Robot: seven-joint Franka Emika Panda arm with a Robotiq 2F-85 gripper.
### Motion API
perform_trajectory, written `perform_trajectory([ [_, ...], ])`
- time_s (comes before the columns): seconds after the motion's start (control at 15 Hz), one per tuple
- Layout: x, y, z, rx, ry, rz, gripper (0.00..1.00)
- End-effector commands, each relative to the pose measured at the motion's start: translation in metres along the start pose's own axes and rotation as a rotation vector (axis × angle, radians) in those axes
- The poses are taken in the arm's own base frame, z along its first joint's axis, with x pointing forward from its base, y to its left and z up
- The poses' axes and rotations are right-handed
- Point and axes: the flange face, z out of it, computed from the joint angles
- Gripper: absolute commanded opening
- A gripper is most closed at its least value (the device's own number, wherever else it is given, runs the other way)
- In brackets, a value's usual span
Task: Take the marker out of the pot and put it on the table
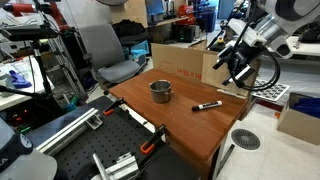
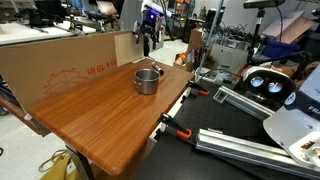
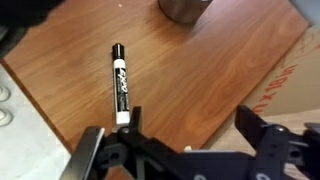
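Note:
The marker (image 1: 207,104), white with a black label, lies flat on the reddish-brown table (image 1: 190,128), to the side of the pot. In the wrist view the marker (image 3: 120,83) lies on the wood. The small steel pot (image 1: 161,90) stands upright near the middle of the table. It also shows in an exterior view (image 2: 147,80) and at the top edge of the wrist view (image 3: 185,8). My gripper (image 1: 237,68) hangs above the table, near the marker. In the wrist view its jaws (image 3: 190,125) are open and empty.
A large cardboard box (image 1: 185,62) stands against the table's far side and also shows in an exterior view (image 2: 60,65). A grey office chair (image 1: 105,50) is behind the table. A black slotted bench (image 1: 90,150) with orange clamps adjoins the table's near side.

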Motion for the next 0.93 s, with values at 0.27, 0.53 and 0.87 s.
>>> perform_trajectory([
  [0.27,-0.056,-0.023,-0.063,0.039,0.071,-0.113,1.0],
  [0.53,-0.097,-0.035,-0.08,0.045,0.088,-0.18,1.0],
  [0.87,-0.108,-0.039,-0.083,0.022,0.059,-0.188,1.0],
])
